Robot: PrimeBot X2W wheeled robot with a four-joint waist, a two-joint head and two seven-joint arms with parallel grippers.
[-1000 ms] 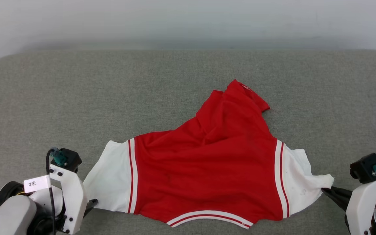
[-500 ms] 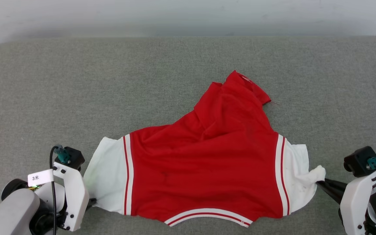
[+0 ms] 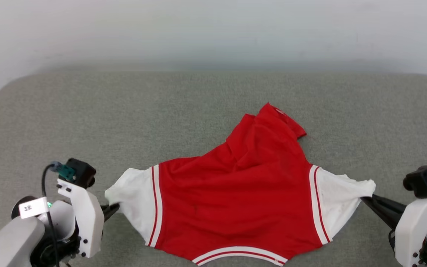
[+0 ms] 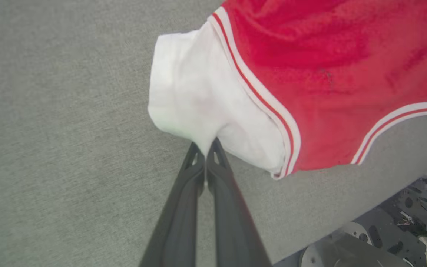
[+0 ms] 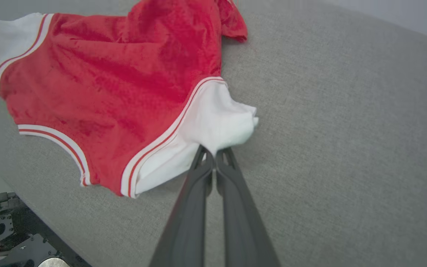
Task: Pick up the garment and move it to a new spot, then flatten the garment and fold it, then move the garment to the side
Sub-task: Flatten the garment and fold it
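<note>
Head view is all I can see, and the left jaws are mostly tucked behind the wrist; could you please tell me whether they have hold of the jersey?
Observer: Yes; the left wrist view shows the left gripper with jaws shut on the edge of the jersey, at its white sleeve.
Operator: Thank you. And the right one?
Observer: The right wrist view shows the right gripper pinching the other sleeve, cloth bunched at its tips.
Operator: Anything below the near edge?
Observer: The robot's dark metal base, beneath the grey padded surface.
</note>
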